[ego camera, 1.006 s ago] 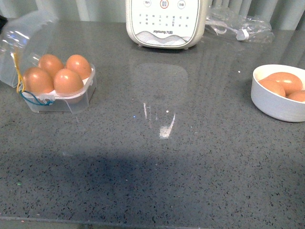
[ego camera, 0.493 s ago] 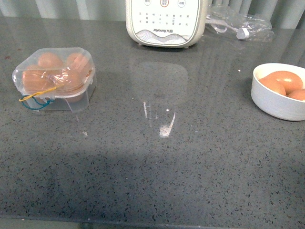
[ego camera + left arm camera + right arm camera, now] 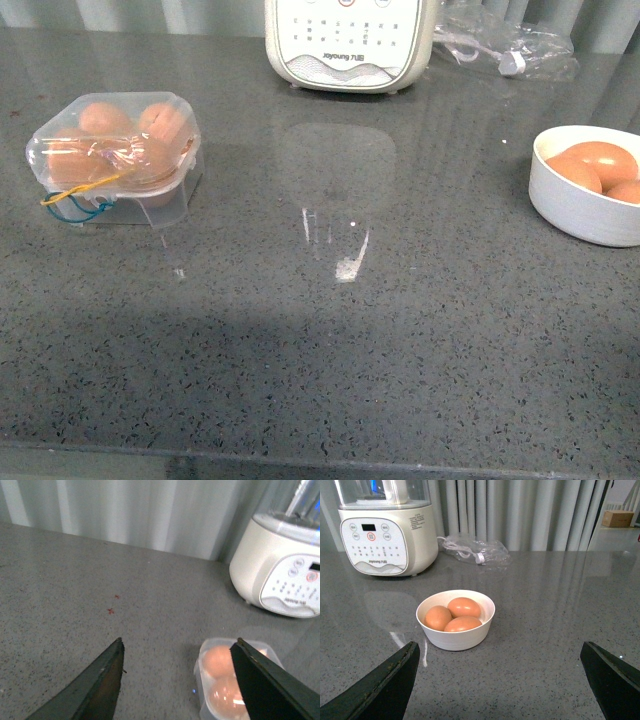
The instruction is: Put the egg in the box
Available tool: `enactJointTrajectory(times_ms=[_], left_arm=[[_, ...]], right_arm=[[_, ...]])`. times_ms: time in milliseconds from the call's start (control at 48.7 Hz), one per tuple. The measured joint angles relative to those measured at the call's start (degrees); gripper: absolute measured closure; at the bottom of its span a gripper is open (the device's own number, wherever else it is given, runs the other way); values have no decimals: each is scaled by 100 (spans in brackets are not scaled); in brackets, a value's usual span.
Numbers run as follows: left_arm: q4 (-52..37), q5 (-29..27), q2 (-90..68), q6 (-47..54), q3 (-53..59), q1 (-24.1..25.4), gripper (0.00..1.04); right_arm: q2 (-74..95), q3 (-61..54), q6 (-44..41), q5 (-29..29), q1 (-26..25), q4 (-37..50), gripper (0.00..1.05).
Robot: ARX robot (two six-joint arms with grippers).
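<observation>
On the left of a grey speckled countertop point(image 3: 330, 330), the clear box point(image 3: 115, 160) sits with its lid down over four eggs point(image 3: 100, 118), yellow and teal bands at its front. Behind centre stands a white appliance point(image 3: 345, 45), a crumpled plastic bag point(image 3: 510, 45) beside it. At right, a white bowl point(image 3: 580, 205) holds more eggs. The left gripper point(image 3: 175, 675) hangs spread and empty above the box; the right gripper point(image 3: 500, 675) is likewise spread wide, holding nothing.

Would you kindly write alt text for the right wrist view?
A white bowl holding three brown eggs sits on a grey counter between the open right gripper fingers. Behind stand a white appliance and a plastic bag.
</observation>
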State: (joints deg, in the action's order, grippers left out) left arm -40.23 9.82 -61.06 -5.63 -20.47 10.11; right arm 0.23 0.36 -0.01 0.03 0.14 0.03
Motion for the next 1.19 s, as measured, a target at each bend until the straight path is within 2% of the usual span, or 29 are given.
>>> enactJointTrajectory(times_ms=[226, 390, 472, 534, 636, 1190], left_arm=[[-33, -260, 577, 413, 640, -269, 72], [44, -448, 1128, 457, 1064, -448, 102], [131, -507, 1349, 498, 1209, -518, 101], [223, -857, 1521, 501, 1298, -730, 101], [428, -960, 1912, 518, 1486, -984, 101], [1360, -986, 3421, 527, 1888, -1001, 101]], right_arm=[[0, 0, 0, 0, 0, 0, 7], [0, 0, 0, 0, 0, 0, 7], [0, 0, 0, 0, 0, 0, 7], [0, 2, 0, 0, 0, 0, 7], [0, 0, 0, -2, 0, 0, 7], [0, 0, 0, -2, 0, 0, 7]])
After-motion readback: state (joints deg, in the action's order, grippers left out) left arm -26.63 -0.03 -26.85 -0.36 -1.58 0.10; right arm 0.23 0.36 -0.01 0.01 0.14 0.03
